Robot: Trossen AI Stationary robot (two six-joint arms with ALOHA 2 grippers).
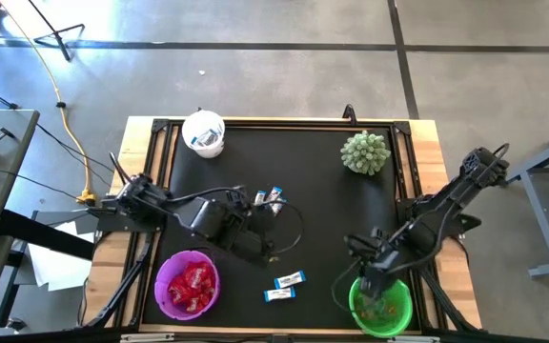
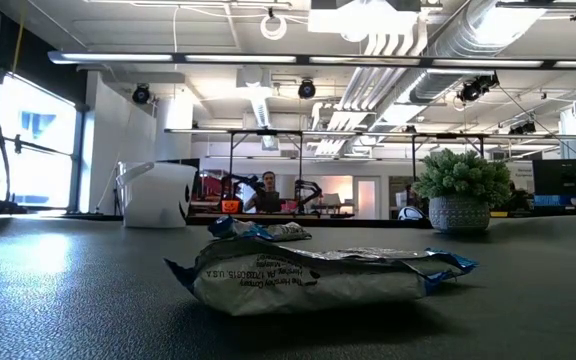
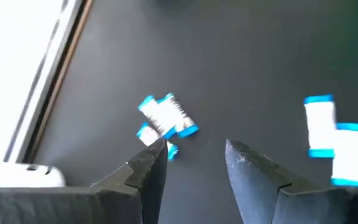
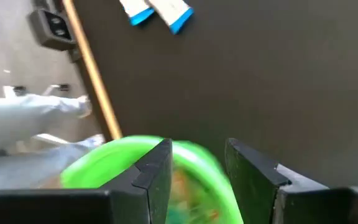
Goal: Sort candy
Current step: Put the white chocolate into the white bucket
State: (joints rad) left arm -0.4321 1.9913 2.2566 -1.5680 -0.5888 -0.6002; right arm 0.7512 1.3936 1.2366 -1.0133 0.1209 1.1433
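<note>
My left pincer [image 3: 194, 155] hangs open just by the blue-and-white candy [image 3: 165, 118] mid-worktop, right pincer [image 4: 197, 165] open, empty over the green bowl [image 1: 381, 305], so w/ two wrappers touching I risk grabbing both or nudging them away.

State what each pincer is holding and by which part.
Nothing is held. The left pincer is open near blue-and-white mini bars; the right pincer is open above the green bowl.

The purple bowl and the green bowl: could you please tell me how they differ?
The purple bowl holds shiny red candy; the green bowl holds greenish pieces. The purple bowl sits uncovered by the left arm; the green bowl has the right tool open above it. Both sit along the table's near edge.
</note>
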